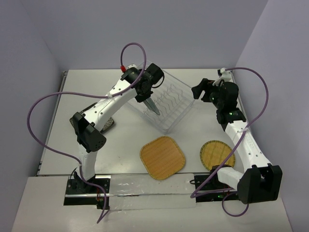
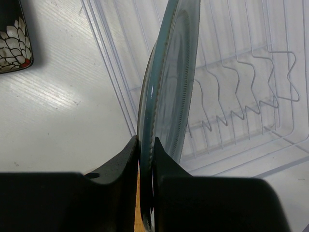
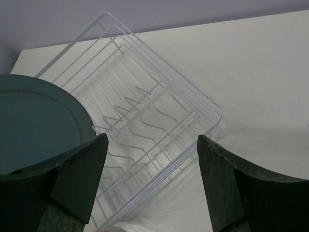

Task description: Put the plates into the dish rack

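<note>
Grey-blue round plate (image 2: 169, 82) is gripped at its rim by the left hand (image 2: 146, 144), whose two fingers are pinched shut on the edge. The plate is held on edge, close to upright, over the near left part of the dish rack (image 1: 169, 104), next to the row of upright tines. Whether its lower rim is touching the wires cannot be told. The dish rack is set at an angle on the white desk (image 1: 96, 82), in the far middle of it.

The right hand (image 3: 152, 140) is held open, with its fingers spread wide and nothing gripped between them. It is kept just to the right of the dish rack, above the desk, and is pointed towards the rack. In the right wrist view the rack's wires and a part of the held plate are seen past its fingers.

The tan woven rounded square plate (image 1: 163, 157) is laid flat on the desk on the near side of the dish rack, apart from it. The tan woven round plate (image 1: 217, 155) is laid flat to the near right of the dish rack, well apart from it and partly covered by the right arm. The black square plate (image 2: 12, 38), marked with a white leaf pattern, is laid flat to the left of the dish rack, and from above it is mostly hidden under the left arm.
</note>
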